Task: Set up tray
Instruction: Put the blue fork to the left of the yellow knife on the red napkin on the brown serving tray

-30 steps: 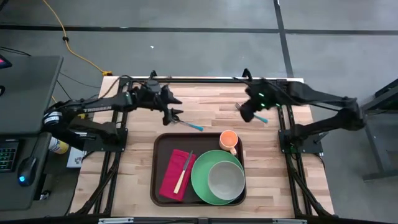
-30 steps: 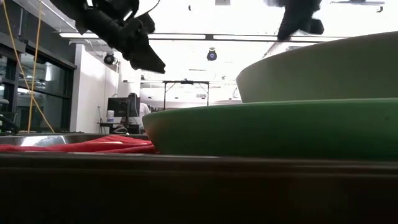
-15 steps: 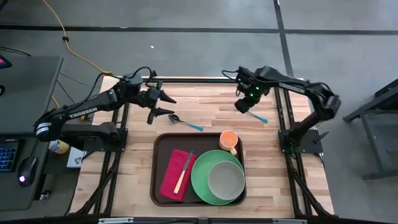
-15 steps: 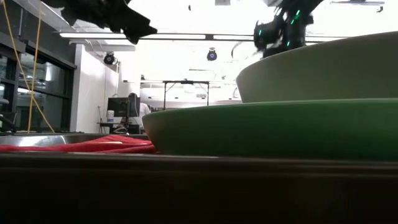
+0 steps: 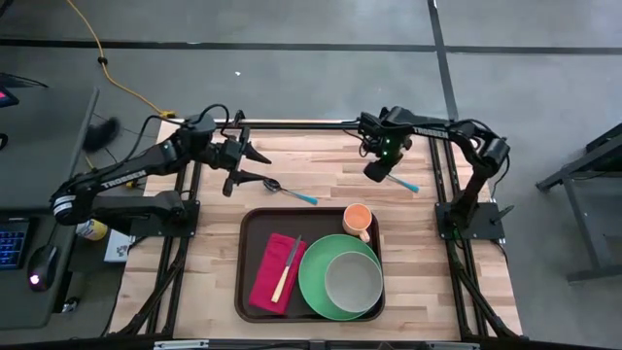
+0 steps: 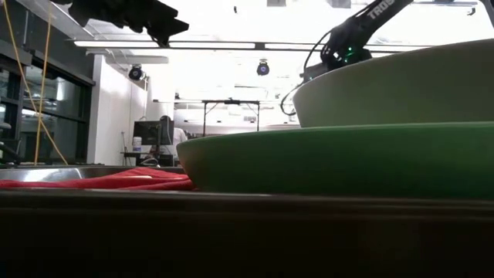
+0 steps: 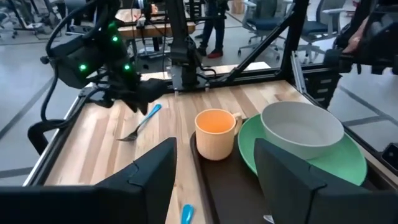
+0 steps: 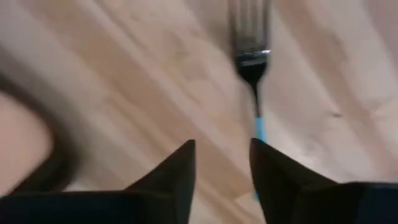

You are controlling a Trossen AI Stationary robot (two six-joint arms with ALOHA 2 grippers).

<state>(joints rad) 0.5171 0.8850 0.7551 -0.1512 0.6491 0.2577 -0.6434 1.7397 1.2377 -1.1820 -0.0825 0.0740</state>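
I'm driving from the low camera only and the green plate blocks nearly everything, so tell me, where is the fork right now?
Observer: The fork lies flat on the bare wood table beyond the tray, not in it.
Operator: Is the right gripper holding it?
Observer: No. The right gripper hovers just above the fork with its fingers apart and nothing between them.
Operator: And the left arm?
Observer: The left gripper is open over the far left part of the table, beside a spoon that also lies outside the tray.
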